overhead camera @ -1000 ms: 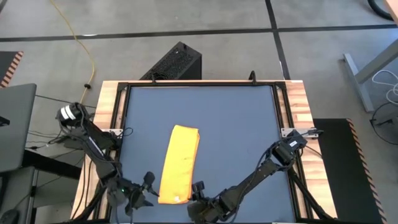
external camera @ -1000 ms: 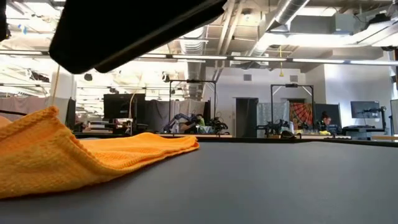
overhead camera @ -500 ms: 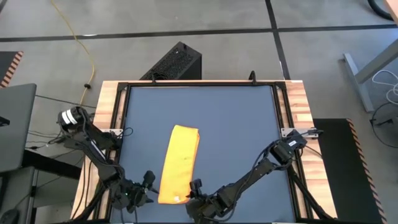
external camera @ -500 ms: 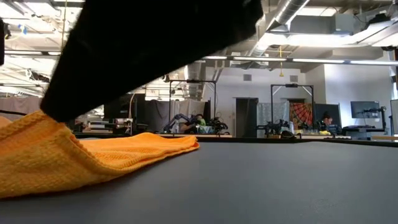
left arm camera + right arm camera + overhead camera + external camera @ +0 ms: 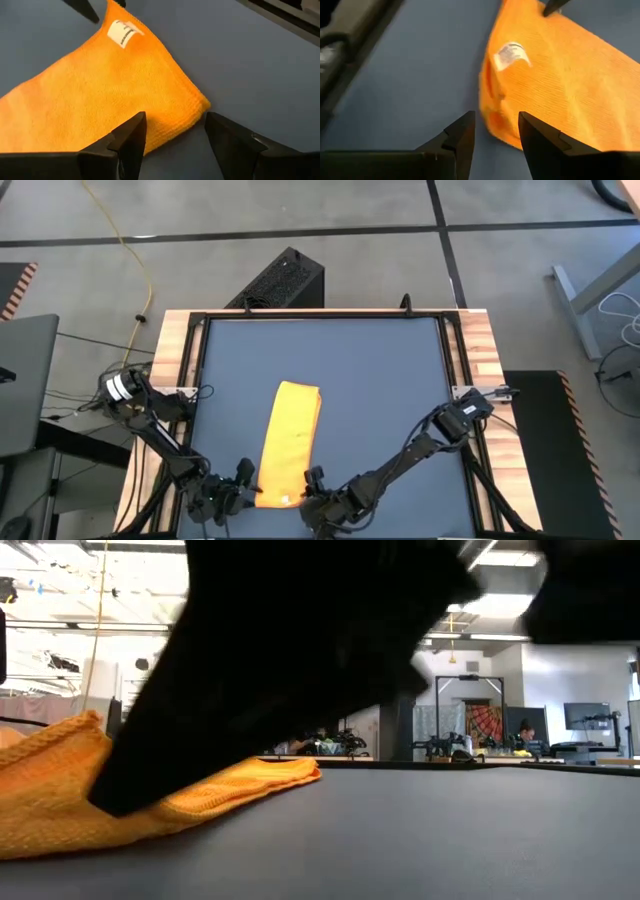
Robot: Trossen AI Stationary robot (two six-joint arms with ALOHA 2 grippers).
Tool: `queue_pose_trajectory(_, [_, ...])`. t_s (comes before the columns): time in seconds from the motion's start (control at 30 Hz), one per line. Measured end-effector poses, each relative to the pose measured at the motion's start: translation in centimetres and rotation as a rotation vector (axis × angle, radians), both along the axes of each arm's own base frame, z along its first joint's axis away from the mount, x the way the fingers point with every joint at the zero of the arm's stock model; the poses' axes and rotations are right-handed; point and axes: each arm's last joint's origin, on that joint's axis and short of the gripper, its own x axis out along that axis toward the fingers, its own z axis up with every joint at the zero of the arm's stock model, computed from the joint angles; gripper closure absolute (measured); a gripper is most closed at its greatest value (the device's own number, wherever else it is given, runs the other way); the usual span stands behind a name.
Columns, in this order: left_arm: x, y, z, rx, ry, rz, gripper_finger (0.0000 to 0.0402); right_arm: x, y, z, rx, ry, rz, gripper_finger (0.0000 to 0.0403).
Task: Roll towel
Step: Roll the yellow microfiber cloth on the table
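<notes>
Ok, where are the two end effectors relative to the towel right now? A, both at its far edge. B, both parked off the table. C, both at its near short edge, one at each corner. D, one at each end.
C: the left end effector and right end effector flank the near corners of the towel, both open.

The towel (image 5: 95, 95) is seen as soft, matt cloth with a fine ribbed knit and a stitched hem; a small white label (image 5: 508, 54), of cloth or paper, is sewn to it. The tabletop (image 5: 380, 380) is covered by a smooth, matt blue-grey sheet, edged by a black frame and pale wood boards (image 5: 480, 350). The fingers (image 5: 127, 140) look like matt dark plastic.
</notes>
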Motion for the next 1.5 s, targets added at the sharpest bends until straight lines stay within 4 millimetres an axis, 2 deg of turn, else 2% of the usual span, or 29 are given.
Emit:
queue_pose_trajectory(0.27, [1.0, 0.4, 0.1, -0.081, 0.028, 0.023, 0.0203, 0.5, -0.5, 0.1, 0.016, 0.004, 0.026, 0.0236])
queue_pose_trajectory(0.47, [1.3, 0.5, 0.1, -0.151, 0.081, 0.025, 0.0215, 0.8, -0.9, 0.0, 0.045, 0.027, 0.042, 0.0268])
queue_pose_trajectory(0.6, [1.3, 0.5, 0.1, -0.167, 0.094, 0.022, 0.0268, 0.8, -1.3, -0.1, 0.115, 0.052, -0.033, 0.0313])
queue_pose_trajectory(0.77, [1.2, 0.3, 0.1, -0.198, 0.111, 0.015, 0.0375, 0.9, -1.4, -0.2, 0.218, 0.068, -0.118, 0.0382])
queue_pose_trajectory(0.83, [1.2, 0.3, 0.1, -0.228, 0.128, 0.012, 0.0392, 1.0, -1.6, -0.2, 0.263, 0.089, -0.134, 0.0391])
queue_pose_trajectory(1.0, [2.1, 0.8, 0.1, -0.350, 0.210, 0.066, 0.0400, 1.3, -2.7, -0.4, 0.386, 0.158, -0.260, 0.0376])
queue_pose_trajectory(1.2, [3.0, 1.5, 0.1, -0.487, 0.329, 0.098, 0.0400, 2.0, -4.2, -0.5, 0.533, 0.223, -0.372, 0.0389])
queue_pose_trajectory(1.37, [3.0, 2.0, -0.3, -0.482, 0.404, 0.141, 0.0394, 2.2, -4.6, -0.4, 0.698, 0.301, -0.470, 0.0385])
queue_pose_trajectory(1.5, [3.0, 2.0, -0.1, -0.458, 0.395, 0.119, 0.0374, 1.9, -4.0, -0.4, 0.764, 0.328, -0.521, 0.0385])
